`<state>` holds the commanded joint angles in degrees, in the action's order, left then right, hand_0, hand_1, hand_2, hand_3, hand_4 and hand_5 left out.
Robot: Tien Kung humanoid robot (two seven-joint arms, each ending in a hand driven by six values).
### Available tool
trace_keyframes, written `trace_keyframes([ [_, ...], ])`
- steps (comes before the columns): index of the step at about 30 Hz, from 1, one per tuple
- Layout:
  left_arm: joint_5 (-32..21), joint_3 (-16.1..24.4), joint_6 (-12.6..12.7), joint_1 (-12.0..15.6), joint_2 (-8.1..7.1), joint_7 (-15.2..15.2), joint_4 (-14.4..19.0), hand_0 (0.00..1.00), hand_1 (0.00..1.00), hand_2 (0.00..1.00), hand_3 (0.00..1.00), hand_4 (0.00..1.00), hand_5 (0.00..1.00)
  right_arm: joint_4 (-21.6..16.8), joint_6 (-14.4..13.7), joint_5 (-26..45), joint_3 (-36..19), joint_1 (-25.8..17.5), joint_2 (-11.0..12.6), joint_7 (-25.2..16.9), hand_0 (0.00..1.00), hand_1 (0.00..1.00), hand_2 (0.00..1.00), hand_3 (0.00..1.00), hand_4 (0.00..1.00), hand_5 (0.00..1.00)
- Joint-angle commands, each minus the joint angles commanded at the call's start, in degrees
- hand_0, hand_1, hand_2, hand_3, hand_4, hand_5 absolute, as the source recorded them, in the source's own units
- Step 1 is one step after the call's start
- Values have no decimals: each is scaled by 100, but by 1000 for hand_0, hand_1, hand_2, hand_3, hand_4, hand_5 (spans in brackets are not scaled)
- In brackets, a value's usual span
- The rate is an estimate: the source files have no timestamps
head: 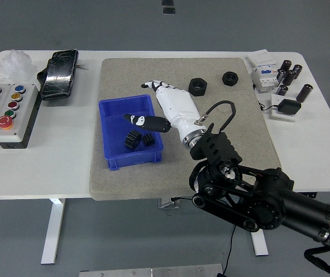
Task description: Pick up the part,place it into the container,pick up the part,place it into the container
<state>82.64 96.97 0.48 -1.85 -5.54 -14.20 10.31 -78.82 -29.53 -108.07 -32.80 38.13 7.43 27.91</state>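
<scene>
We are looking across the white surface [67, 167] from its near side; at its left end a button box [6, 112] and a black pouch [59, 73] are sitting clear of the work. On the grey mat [234, 144], the blue container [131, 137] is holding two black gear parts: a larger gear [131, 140] and a smaller gear [148, 139] just beside it, both lying on the floor of the bin.

Our right hand [156, 109] is hovering above the container's right rim with its fingers spread and holding nothing; one finger [139, 120] is pointing left over the bin. We judge that both drops are made and that the step in hand is clearing away. To do it well, we are wanting to lift straight up before swinging right, keeping the extended finger above the rim so it is not catching the wall and dragging the light bin across the mat.

Further right, two black nuts, one [198, 86] near the wrist and one [229, 77] beyond it, are resting on the mat, so the arm's path needs to be staying high. Small electrical parts [280, 81] are crowding the far right corner. Our left hand is not showing.
</scene>
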Motion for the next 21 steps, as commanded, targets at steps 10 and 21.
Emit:
trace_keyframes([
  [10,-4,37,6,51,39,21,0,614,545,550,616,613,342,-135,908,1439,-2182,-1205,333,-1211,474,710,723,722,928,625],
  [21,69,63,-11,70,38,42,0,614,545,549,615,613,341,-857,1403,3746,-3721,-2436,264,-3196,529,704,698,693,944,634],
])
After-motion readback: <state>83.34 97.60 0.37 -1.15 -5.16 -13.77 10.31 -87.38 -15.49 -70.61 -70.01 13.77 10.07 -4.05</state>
